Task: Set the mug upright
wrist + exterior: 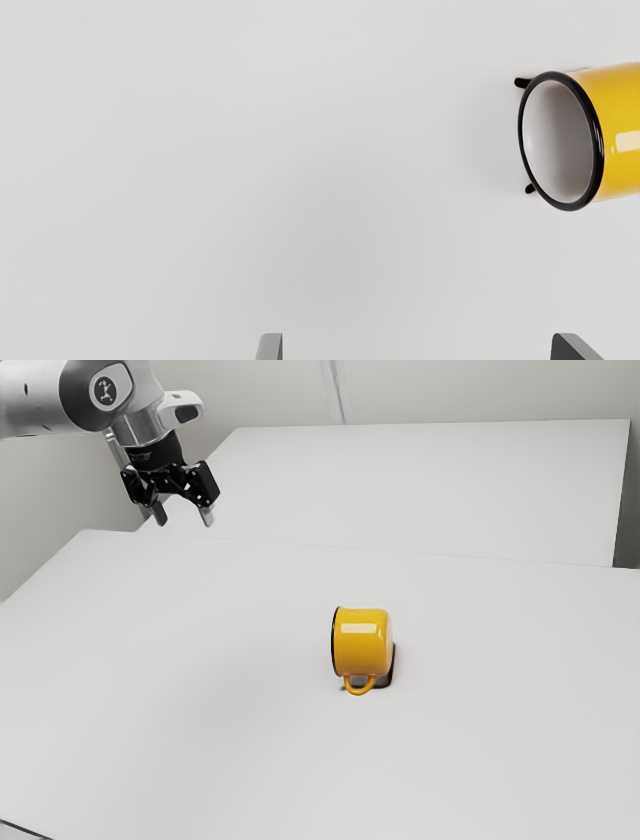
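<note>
The yellow enamel mug (362, 643) is lying on its side on the white table (200, 710), its mouth (557, 140) facing toward the exterior view's left, the side the arm is reaching in from, and its closed end pointing toward the exterior view's right. The handle (360, 686) is sticking out toward the exterior camera. Something dark (391, 665) is showing at the mug's underside, though I cannot tell what it is.

The black two-finger gripper (184, 517) is hanging in the air, open and holding nothing, well apart from the mug. From there the mug is lying lower, toward the exterior view's right and nearer that camera, and in the wrist view it is sitting outside the gap between the fingers, off past one of them.

What the move is turning on, I judge, is the long axis: it is running roughly along the line from finger to finger, so the fingers, as turned now, are facing the mug's length rather than its width. Going for a pinch across the barrel would be calling for roughly a quarter turn of the hand as well as travel toward the mug
</note>
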Motion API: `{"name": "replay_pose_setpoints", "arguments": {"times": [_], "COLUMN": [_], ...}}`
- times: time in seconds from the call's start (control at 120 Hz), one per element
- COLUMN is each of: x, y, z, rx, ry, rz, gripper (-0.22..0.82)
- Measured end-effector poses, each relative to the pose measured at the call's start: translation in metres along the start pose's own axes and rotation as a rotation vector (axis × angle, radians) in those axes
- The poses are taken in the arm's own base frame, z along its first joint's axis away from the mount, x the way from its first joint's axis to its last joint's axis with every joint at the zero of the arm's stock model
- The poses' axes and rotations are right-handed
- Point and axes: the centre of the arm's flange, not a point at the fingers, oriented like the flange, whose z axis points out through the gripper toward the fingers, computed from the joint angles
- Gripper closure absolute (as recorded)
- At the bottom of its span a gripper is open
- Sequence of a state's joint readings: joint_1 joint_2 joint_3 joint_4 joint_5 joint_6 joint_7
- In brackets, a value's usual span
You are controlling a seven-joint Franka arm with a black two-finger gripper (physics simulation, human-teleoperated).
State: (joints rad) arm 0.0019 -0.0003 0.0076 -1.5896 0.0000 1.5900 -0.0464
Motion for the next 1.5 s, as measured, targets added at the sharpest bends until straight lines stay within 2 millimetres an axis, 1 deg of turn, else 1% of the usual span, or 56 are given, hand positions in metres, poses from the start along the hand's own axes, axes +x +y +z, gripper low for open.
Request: {"name": "replay_pose_setpoints", "arguments": {"times": [0.242, 0.475, 0.683, 0.808, 0.933, 1.1, 1.208, 1.3, 1.45, 1.5], "x": [0.001, 0.002, 0.002, 0.003, 0.005, 0.001, -0.001, -0.002, -0.002, -0.003], "y": [0.000, 0.007, 0.017, 0.025, 0.034, 0.047, 0.055, 0.062, 0.076, 0.080], "z": [0.000, 0.027, 0.075, 0.094, 0.106, 0.140, 0.156, 0.178, 0.207, 0.214], "rx": [-0.015, -0.130, -0.257, -0.326, -0.402, -0.512, -0.578, -0.633, -0.709, -0.729], "ry": [0.005, -0.008, -0.028, -0.015, 0.009, 0.005, 0.013, 0.007, 0.004, 0.006], "rz": [-0.004, -0.017, -0.031, -0.035, -0.037, -0.056, -0.061, -0.067, -0.056, -0.048], "gripper": [0.02, 0.02, 0.02, 0.02, 0.02, 0.02, 0.02, 0.02, 0.02, 0.02]}}
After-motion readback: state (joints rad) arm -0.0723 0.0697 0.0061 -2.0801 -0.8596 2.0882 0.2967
